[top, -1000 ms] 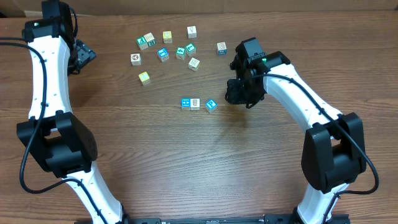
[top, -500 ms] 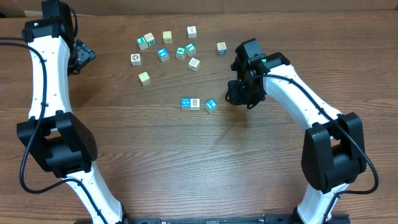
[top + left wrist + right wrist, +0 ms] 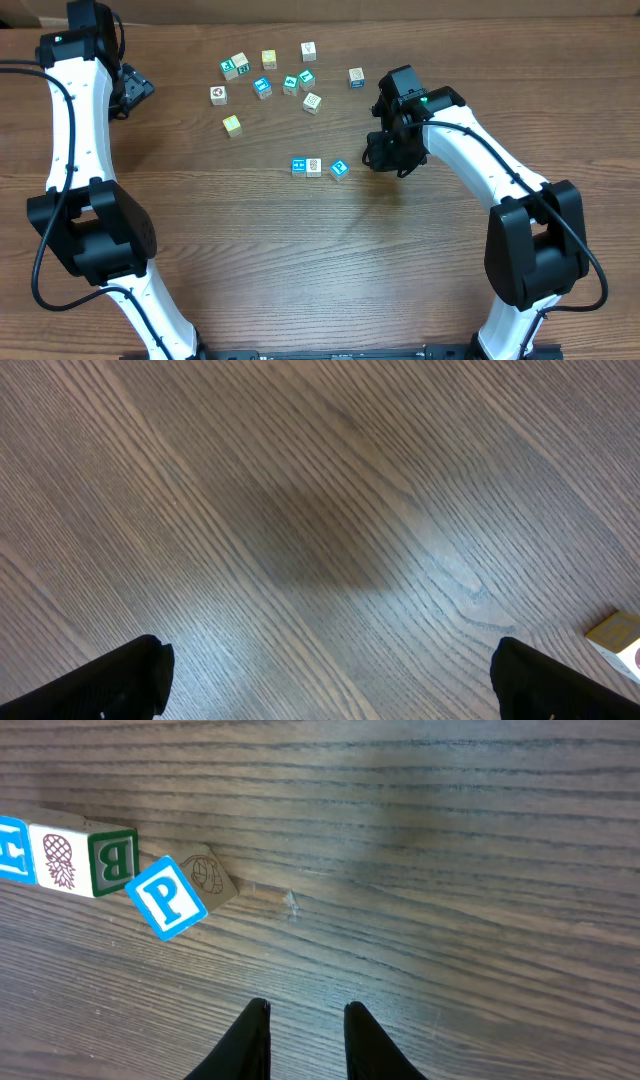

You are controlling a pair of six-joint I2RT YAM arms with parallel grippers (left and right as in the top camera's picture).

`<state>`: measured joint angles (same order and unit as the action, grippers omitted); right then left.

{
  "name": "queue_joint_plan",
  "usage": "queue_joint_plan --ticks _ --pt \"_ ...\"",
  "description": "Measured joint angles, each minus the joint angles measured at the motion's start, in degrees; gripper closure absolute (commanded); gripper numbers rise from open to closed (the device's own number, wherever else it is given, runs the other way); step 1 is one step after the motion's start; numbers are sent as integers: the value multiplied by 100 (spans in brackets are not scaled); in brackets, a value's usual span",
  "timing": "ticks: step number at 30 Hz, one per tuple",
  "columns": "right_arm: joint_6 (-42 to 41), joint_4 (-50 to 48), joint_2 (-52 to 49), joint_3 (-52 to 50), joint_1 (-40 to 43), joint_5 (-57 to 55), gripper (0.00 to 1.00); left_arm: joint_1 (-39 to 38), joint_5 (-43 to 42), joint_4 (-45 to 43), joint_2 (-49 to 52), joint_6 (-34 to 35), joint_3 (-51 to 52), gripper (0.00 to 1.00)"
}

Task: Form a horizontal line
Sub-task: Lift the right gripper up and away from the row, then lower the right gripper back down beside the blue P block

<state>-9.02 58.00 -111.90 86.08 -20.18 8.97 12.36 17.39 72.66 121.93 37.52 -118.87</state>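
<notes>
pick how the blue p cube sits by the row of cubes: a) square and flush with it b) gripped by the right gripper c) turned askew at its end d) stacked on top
c: the blue P cube lies turned at an angle to the row, apart from the right gripper.

Leftmost blue cube [image 3: 10, 850] partly beyond the right wrist view's edge.
</notes>
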Motion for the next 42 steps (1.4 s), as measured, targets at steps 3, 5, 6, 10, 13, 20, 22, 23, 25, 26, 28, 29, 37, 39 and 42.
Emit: queue_joint_plan --ticks 3,5,6,10,13,20,22,23,25,26,28,29,37,39,42 --pt "-4 -72 0 0 0 -2 87 0 0 0 0 0 0 0" --pt "-2 -164 0 0 0 -4 90 0 0 0 0 0 0 0" --pt "-2 -175 0 0 0 -4 91 0 0 0 0 0 0 0" --pt "2 -184 0 0 0 -7 96 0 0 0 0 0 0 0" --pt "0 -243 0 -2 0 -20 96 0 0 0 0 0 0 0" --pt "2 -638 0 -2 0 -22 96 0 0 0 0 0 0 0" --pt "4 -734 0 -7 0 -24 96 0 0 2 0 0 0 0" --pt "0 -811 0 -7 0 -24 96 0 0 0 0 2 0 0" --pt "2 -922 0 -7 0 -24 96 0 0 0 0 0 0 0" --pt "0 -938 0 -7 0 -24 96 0 0 2 0 0 0 0" --pt "-61 -933 0 -7 0 -24 96 0 0 0 0 0 0 0" --pt "-116 -929 0 -15 0 -22 96 0 0 0 0 0 0 0" --pt "-275 -922 0 -715 -83 -13 96 0 0 0 0 0 0 0" --pt "-286 -944 -2 -826 -203 0 96 0 0 0 0 0 0 0" --pt "-297 -1049 -2 -866 -485 13 96 0 0 0 0 0 0 0"
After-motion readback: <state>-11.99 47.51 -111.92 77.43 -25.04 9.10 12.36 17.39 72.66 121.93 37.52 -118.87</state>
